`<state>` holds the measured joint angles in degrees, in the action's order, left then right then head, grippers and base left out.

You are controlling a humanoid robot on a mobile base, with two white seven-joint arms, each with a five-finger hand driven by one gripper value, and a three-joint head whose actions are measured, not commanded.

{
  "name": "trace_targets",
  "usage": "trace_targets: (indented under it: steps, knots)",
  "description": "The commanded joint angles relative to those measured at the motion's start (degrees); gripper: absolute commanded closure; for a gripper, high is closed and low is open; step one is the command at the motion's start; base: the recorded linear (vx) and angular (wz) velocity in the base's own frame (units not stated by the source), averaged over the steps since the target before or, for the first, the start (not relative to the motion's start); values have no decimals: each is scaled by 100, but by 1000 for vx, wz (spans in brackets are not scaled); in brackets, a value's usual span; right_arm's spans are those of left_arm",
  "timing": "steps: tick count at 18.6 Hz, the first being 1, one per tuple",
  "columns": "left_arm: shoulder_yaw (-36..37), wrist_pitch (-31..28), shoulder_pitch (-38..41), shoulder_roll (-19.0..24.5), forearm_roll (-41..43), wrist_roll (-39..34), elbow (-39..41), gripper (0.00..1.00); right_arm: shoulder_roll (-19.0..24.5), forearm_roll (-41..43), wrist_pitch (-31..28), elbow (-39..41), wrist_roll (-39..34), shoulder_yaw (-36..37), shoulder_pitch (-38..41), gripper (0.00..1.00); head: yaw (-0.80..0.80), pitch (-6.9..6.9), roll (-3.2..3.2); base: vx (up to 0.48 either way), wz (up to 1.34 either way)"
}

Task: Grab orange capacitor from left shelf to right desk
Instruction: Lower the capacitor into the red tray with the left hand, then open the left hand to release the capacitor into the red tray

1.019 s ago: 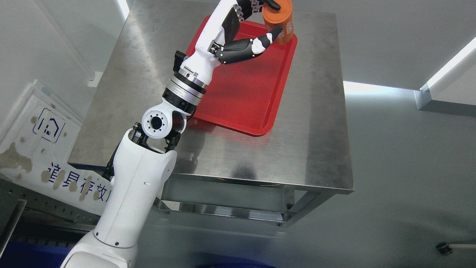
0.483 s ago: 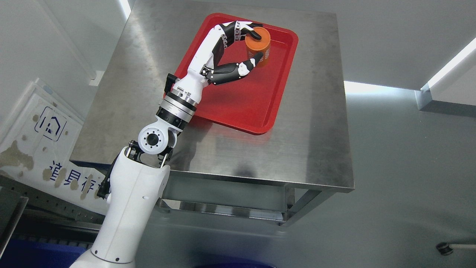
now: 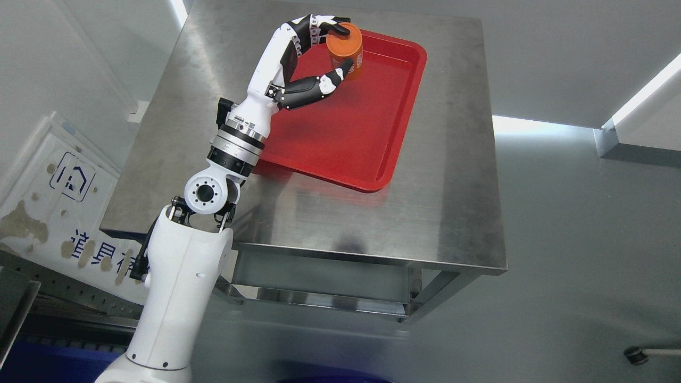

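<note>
Left hand (image 3: pixel 314 58): closed around the orange capacitor (image 3: pixel 345 49), dark fingers (image 3: pixel 331 25) curled over its top rim, thumb (image 3: pixel 319 88) pressed against its lower side. The capacitor stands roughly upright inside the grasp, over the far left corner of the red tray (image 3: pixel 393 111); whether its base touches the tray floor cannot be told. Left arm (image 3: pixel 234 143): white and silver, rises from the lower left of the head view and crosses the tray's near left rim. Red tray: shallow, raised rim on all sides, rounded corners; floor bare from the hand to the near and right rims, giving open room in those directions. The tray lies on the steel table (image 3: pixel 452 213), set toward its far half. Steel table: bare metal band to the right of the tray up to the right edge, a wider bare band in front up to the near edge, and a bare strip on the left beside the arm. Beyond the table's right edge, grey floor (image 3: pixel 585 239), open. Left of the table, a white signboard (image 3: pixel 58 213) with blue characters leans near the wall, close to the arm's lower section.
</note>
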<state>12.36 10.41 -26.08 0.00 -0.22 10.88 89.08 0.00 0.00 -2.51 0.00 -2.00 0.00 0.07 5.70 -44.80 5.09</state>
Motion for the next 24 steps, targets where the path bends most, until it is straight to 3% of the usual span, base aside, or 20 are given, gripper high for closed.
trace_targets:
  steps: [1, 6, 7, 9, 12, 16, 19, 22, 24]
  knots:
    - [-173, -4, -90, 100, 57, -7, -497, 71, -100, 0, 23, 132, 25, 62, 186, 0, 0, 0, 0, 0, 0]
    - [-41, 23, -108, 100, 57, 2, -549, 61, -100, 0, 23, 132, 16, 62, 186, 0, 0, 0, 0, 0, 0]
    - [-32, 23, -117, 100, 57, 2, -549, 54, -100, 0, 23, 132, 16, 62, 186, 0, 0, 0, 0, -3, -16]
    - [-32, 5, -265, 100, 57, -7, -549, 29, -100, 0, 23, 132, 25, 62, 186, 0, 0, 0, 0, -2, -8]
    - [-67, 23, -468, 100, 57, -41, -532, 13, -100, 0, 23, 132, 16, 62, 186, 0, 0, 0, 0, 0, 0]
    - [-102, 320, -504, 100, 48, -59, -479, 3, -100, 0, 23, 132, 25, 70, 186, 0, 0, 0, 0, 0, 0]
    - [-268, 489, -460, 100, 31, -42, -339, 2, -100, 0, 23, 132, 25, 62, 186, 0, 0, 0, 0, -1, -3]
    - [-1058, 401, -250, 100, -109, -7, -303, 2, -100, 0, 23, 132, 25, 62, 186, 0, 0, 0, 0, -1, -3]
    - [-1462, -53, -48, 100, -520, -7, -286, 2, -100, 0, 23, 132, 25, 70, 186, 0, 0, 0, 0, 0, 0]
